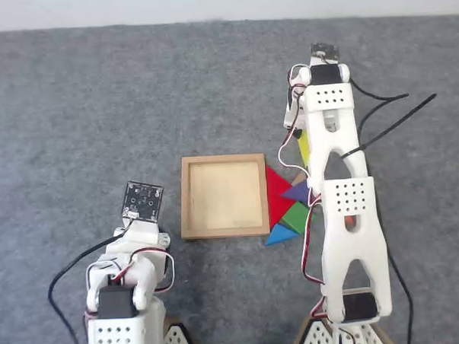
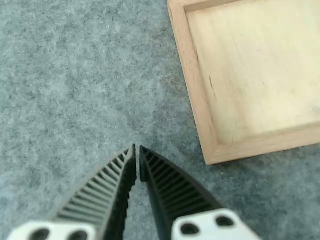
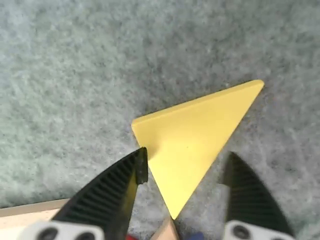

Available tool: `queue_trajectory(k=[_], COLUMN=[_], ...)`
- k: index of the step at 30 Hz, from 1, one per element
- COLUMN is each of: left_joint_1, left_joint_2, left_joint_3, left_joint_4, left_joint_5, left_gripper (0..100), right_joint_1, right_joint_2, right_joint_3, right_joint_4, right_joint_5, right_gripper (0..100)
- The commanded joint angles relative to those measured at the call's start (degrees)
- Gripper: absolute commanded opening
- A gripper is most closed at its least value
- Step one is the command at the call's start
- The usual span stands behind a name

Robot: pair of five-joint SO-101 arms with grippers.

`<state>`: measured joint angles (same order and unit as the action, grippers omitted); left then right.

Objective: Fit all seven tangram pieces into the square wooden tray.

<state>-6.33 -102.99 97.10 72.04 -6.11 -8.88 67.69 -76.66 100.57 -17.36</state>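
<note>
The square wooden tray [image 1: 183, 197] is lying on the table [image 1: 74, 110], showing bare floor, with coloured pieces [image 1: 280, 200] sitting just beside it. The right gripper [image 3: 187, 167] is straddling the yellow triangle [image 3: 195, 130], fingers apart; the left gripper [image 2: 137, 150] is hovering with fingers together.

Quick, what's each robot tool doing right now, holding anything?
Left tool: closed, holding nothing.
Right tool: open, astride the yellow triangle, not clamped on it.
</note>
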Motion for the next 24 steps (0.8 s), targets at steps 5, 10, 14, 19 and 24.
queue_trajectory(k=[5,10,14,19,24], left_joint_1=[-0.18,-0.18,-0.18,-0.18,-0.18], left_joint_2=[-1.14,-1.14,-1.14,-1.14,-1.14], left_joint_3=[-0.66,-0.66,-0.66,-0.66,-0.66], left_joint_4=[0.26,0.26,0.26,0.26,0.26], left_joint_5=[0.53,0.53,0.53,0.53,0.53], left_gripper=[1,1,1,1,1], right_joint_1=[-2.59,-6.73,-9.10,-8.66,-7.08], right_joint_2=[-1.63,0.92,6.20,12.62,13.23], right_joint_3=[-12.40,-16.18,-15.91,-16.35,-16.44], right_joint_4=[1.98,-2.15,-7.96,-12.70,-4.70], right_joint_5=[1.14,7.47,9.23,9.41,9.14], right_gripper=[36.9,31.5,31.0,31.0,31.0])
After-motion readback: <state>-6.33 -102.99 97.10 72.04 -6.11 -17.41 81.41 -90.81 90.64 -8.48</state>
